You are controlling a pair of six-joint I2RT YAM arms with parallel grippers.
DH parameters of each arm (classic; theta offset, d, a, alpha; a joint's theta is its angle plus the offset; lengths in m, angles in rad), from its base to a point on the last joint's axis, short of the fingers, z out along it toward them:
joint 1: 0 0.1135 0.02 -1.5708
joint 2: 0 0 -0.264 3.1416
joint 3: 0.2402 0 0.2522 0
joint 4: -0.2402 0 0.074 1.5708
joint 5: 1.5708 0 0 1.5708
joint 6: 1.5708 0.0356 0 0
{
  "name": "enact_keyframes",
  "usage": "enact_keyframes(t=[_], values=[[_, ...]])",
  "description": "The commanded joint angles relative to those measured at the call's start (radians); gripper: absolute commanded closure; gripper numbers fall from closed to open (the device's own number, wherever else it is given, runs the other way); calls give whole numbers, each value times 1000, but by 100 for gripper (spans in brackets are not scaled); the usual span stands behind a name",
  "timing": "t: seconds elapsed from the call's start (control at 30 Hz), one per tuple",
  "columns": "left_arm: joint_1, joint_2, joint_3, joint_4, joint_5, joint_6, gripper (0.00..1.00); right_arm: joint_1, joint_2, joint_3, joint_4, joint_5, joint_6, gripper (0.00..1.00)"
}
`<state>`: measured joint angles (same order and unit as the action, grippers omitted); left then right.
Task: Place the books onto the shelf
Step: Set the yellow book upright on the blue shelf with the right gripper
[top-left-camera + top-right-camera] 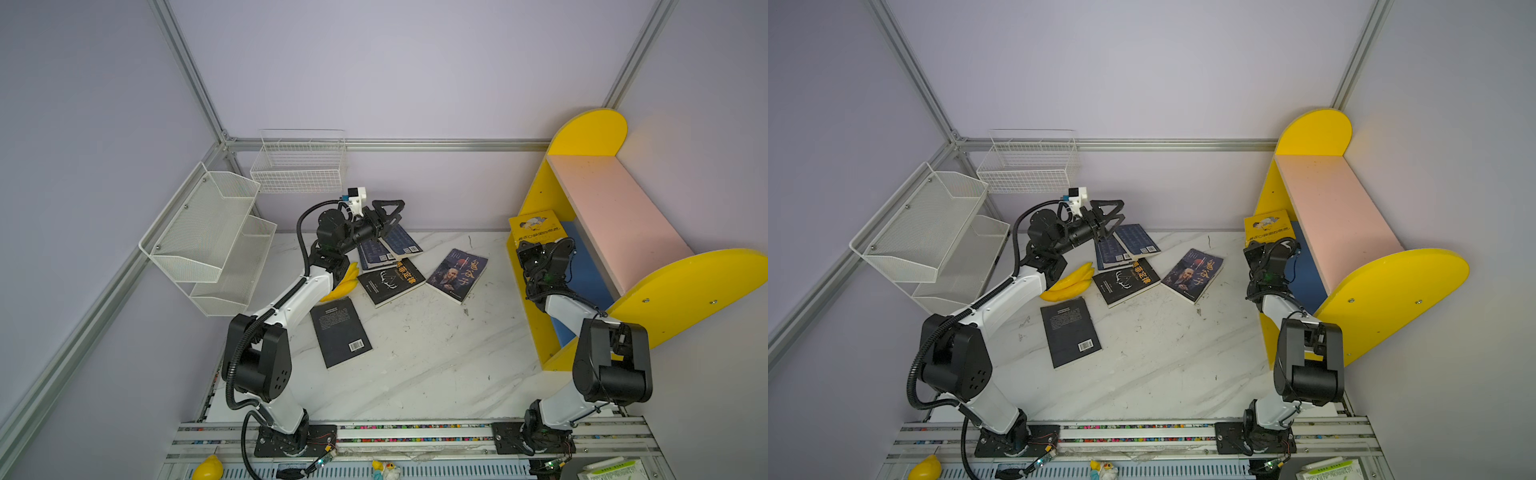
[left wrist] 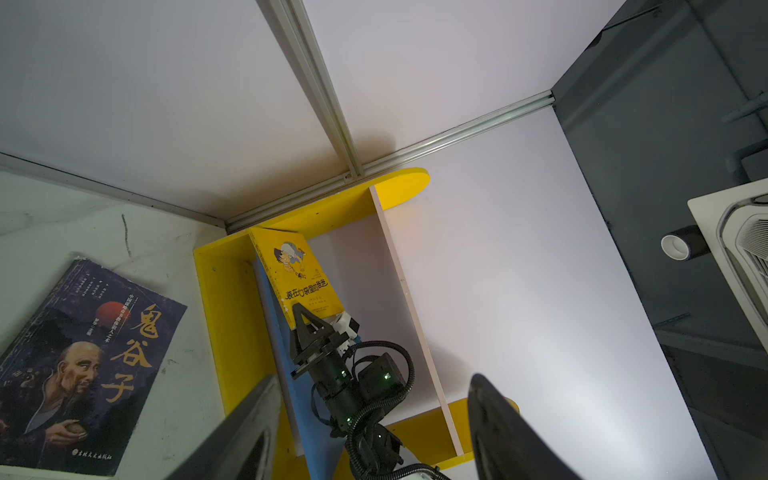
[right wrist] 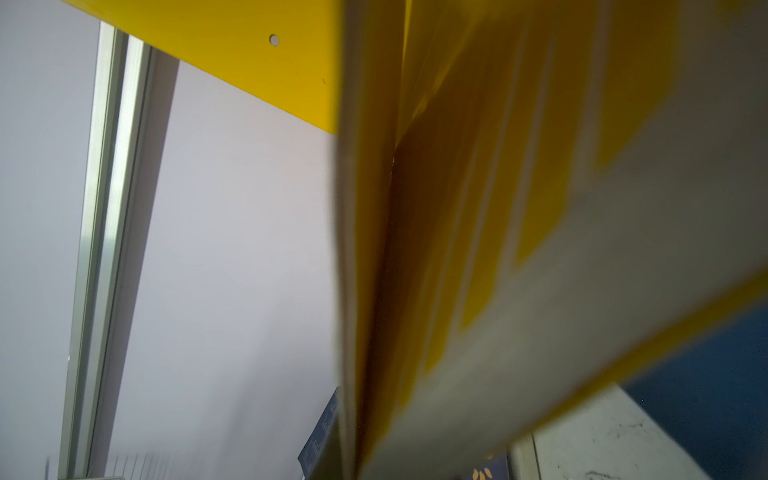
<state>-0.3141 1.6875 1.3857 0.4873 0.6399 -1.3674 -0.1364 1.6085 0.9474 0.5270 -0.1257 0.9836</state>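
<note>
Books were in two places: five lay flat on the tabletop [image 1: 436,374], and the yellow book [image 1: 536,227] stood in the shelf [image 1: 615,216]. The yellow book was on edge in the lower tier, over the blue board [image 1: 594,274], at the far end. It was tilted, with a top corner against the far side panel [image 1: 590,133]. Whether its lower edge rested on the blue board could not be told. The right fingers [image 2: 302,322] were closed on the near edge of the yellow book. In the right wrist view this book filled most of the frame, blurred. The left fingers [image 1: 388,203] stood wide apart with nothing between them, raised above the two navy books [image 1: 401,241], which overlapped near the rear wall. Just in front of these lay a black book [image 1: 390,282] with an orange title, touching one navy book. A portrait book [image 1: 457,274] lay just beside it, toward the shelf. A dark book [image 1: 340,332], barcode up, lay nearest the arm bases. Bananas [image 1: 345,284] lay between the dark book and the navy books, partly hidden by the left arm.
</note>
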Motion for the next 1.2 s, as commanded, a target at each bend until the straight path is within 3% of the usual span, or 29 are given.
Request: enact_keyframes(t=[0.0,0.3,0.5,0.63,1.0,1.17], values=[[21,15,-19,15,29,47,29,-47,14,69,95,-36,20,84],[30,85,17,51,51,11,29,-79,55,81,104,-13,44,87],[32,103,7,90,54,-19,29,-79,-65,-95,218,100,138,92],[32,122,17,110,70,-34,29,-78,-135,-147,233,163,125,92],[32,96,-26,140,79,-54,29,-95,12,4,160,25,111,91],[31,77,-62,151,70,-54,29,-100,-17,28,102,-49,63,91]])
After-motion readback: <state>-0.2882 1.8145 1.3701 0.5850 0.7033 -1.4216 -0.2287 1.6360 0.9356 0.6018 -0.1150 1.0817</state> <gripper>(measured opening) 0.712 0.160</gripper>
